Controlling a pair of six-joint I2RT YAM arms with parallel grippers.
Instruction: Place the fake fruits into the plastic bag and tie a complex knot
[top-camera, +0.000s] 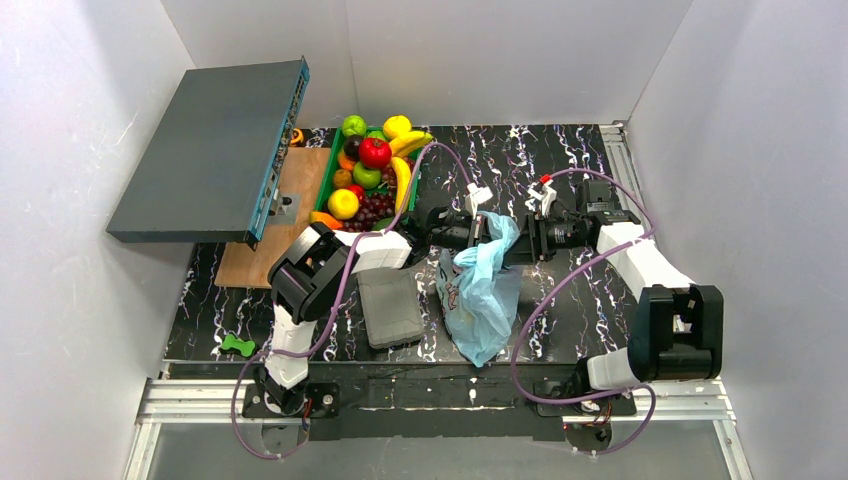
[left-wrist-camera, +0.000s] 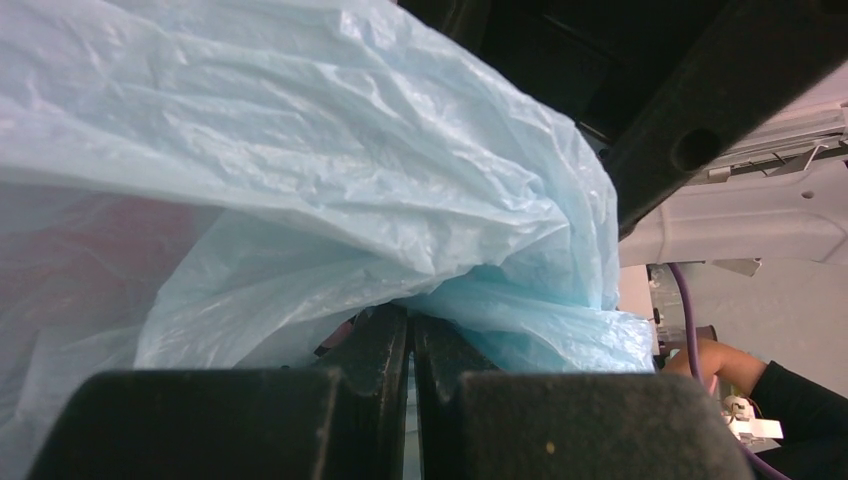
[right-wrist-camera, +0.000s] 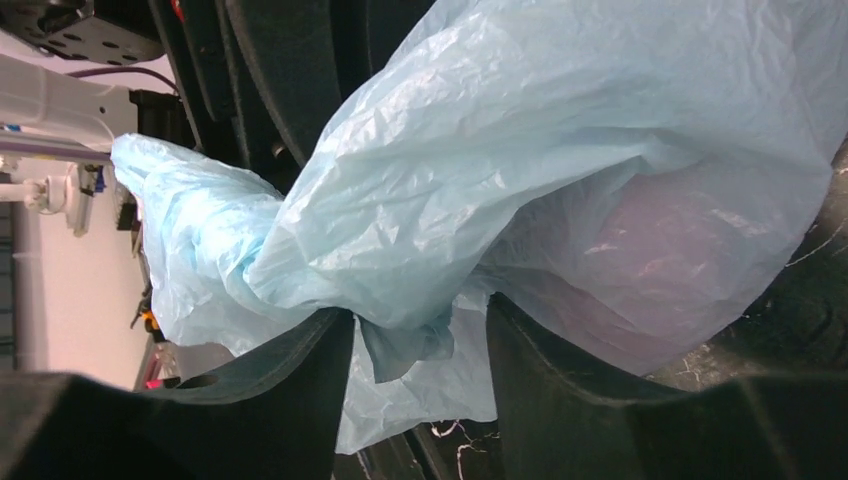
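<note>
The thin light-blue plastic bag (top-camera: 480, 295) is in the middle of the frame, its top pinched by the clenched left end effector (left-wrist-camera: 410, 335). The right end effector (right-wrist-camera: 420, 345) is released around a fold. The glossy fake fruits (top-camera: 372, 165) lie in the green tray (top-camera: 323, 185) at upper centre, but the bag already has fruit in it, so it seems only the knotting is left.

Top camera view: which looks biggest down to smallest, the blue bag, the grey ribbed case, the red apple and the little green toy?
1. plastic bag
2. grey ribbed case
3. red apple and green toy: too alike to rank.
</note>
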